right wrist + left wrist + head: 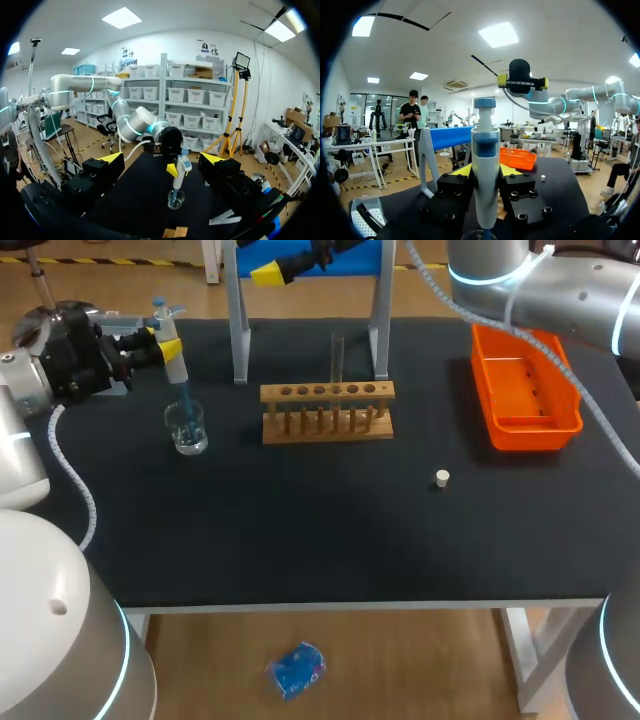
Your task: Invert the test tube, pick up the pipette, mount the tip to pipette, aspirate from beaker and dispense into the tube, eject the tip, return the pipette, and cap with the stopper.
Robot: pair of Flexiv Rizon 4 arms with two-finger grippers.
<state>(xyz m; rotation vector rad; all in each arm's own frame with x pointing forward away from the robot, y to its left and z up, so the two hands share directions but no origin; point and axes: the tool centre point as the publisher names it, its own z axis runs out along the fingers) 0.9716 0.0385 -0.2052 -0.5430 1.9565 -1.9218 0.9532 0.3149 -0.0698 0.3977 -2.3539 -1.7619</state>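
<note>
Clamping the pipette (177, 368) upright, the left pincer (160, 342) holds its tip straight down inside the beaker (187, 430), the test tube (338, 355) well to the beaker's right; the right pincer (162, 167) gapes empty.

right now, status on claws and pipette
Left claw shut on pipette, tip down in beaker. Right claw open, empty. Stopper loose on table; nothing crowding beaker.

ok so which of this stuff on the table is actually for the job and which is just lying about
For the job: pipette in the left hand, blue tip, beaker, test tube, stopper.
Not named in the task: wooden rack holding the tube, orange bin, stand behind the rack; likely supports, not clutter.
</note>
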